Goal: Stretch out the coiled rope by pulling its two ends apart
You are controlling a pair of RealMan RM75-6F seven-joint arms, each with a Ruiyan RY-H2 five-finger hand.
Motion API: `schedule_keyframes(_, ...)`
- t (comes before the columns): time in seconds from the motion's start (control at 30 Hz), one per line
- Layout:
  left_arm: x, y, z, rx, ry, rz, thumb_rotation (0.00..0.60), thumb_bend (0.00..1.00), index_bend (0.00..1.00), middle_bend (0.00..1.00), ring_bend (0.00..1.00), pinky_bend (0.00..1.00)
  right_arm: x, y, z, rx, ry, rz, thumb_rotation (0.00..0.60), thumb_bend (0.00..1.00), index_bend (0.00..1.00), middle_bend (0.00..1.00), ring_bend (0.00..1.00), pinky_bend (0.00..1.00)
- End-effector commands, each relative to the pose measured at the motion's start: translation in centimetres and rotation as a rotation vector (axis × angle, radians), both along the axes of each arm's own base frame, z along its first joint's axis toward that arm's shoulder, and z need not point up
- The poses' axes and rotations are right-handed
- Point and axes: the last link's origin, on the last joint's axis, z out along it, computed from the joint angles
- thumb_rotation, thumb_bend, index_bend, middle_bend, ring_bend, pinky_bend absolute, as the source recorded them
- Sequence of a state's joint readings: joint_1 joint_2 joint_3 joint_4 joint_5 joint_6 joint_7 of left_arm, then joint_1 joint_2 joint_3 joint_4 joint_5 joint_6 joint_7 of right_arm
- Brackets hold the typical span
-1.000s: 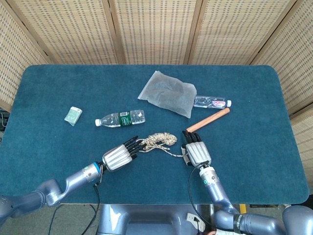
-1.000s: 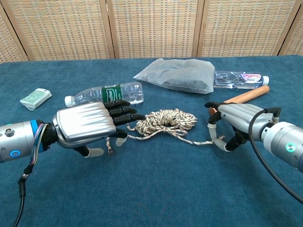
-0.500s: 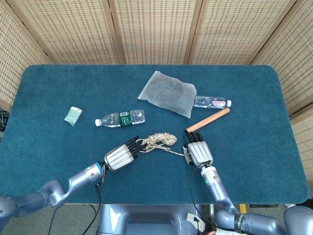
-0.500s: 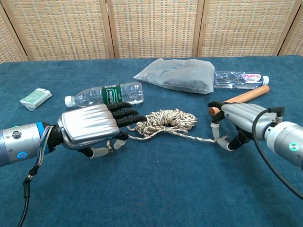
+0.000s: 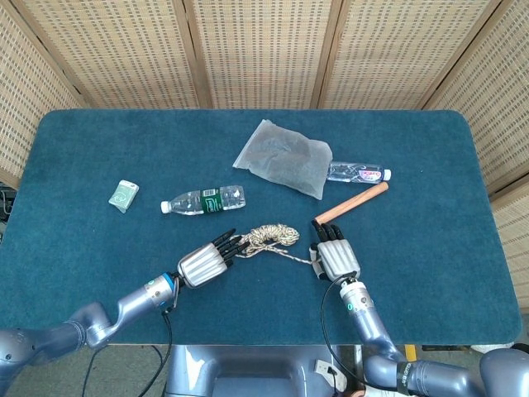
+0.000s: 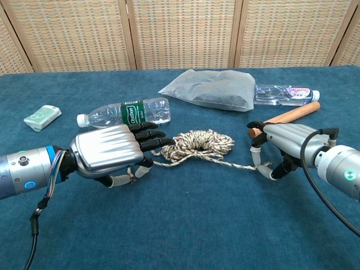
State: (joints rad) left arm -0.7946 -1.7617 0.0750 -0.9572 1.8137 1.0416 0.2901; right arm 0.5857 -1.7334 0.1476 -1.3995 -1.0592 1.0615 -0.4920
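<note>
The beige braided rope [image 5: 271, 236] [image 6: 198, 143] lies mostly coiled in a small heap on the blue table, between my two hands. One strand runs taut from the coil to my right hand [image 5: 334, 256] [image 6: 283, 144], which pinches that end low near the cloth. My left hand [image 5: 204, 262] [image 6: 112, 153] lies just left of the coil, back upward, fingers curled over the other rope end; a short tail shows under its thumb in the chest view.
A green-labelled water bottle [image 5: 203, 201] lies behind my left hand. A wooden stick [image 5: 351, 203] lies just behind my right hand, with a second clear bottle [image 5: 358, 174] and a grey plastic bag [image 5: 283, 157] beyond. A small green packet [image 5: 123, 195] sits far left.
The strand to my right hand has drawn straight and taut. My left hand has shifted slightly down and right, and the coil has stayed still.
</note>
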Motion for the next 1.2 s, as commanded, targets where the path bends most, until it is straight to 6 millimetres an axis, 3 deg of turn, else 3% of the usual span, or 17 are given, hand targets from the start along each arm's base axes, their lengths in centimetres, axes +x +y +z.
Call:
schedule_keyframes(0.03,0.0,0.0,-0.1,0.0,0.0,0.003,0.6,0.39,0.55,0.0,0.0,0.0,0.0,0.0,0.0,0.0,-0.001,0.0,0.6,0.45,0.71,0.0,0.0,0.0)
schedule_keyframes(0.57,-0.3,0.2,-0.5,-0.008,-0.012,0.041,0.6,0.4,0.59,0.0,0.0,0.0,0.3,0.0,0.2,-0.001,-0.005,0.004,0.6,0.45,0.72,0.0,0.0,0.0)
schedule_keyframes(0.8,-0.2,0.2,-0.5,-0.004,-0.017,0.042,0.6,0.41,0.72,0.0,0.0,0.0,0.4,0.0,0.4,-0.004,-0.007,0.006,0.6,0.45,0.72,0.0,0.0,0.0)
schedule_keyframes(1.2,-1.2,1.1,1.8,0.047,-0.037,0.055,0.6,0.43,0.81,0.0,0.0,0.0,0.1,-0.1,0.6,-0.011,-0.006,0.012,0.6,0.45,0.72,0.0,0.0,0.0)
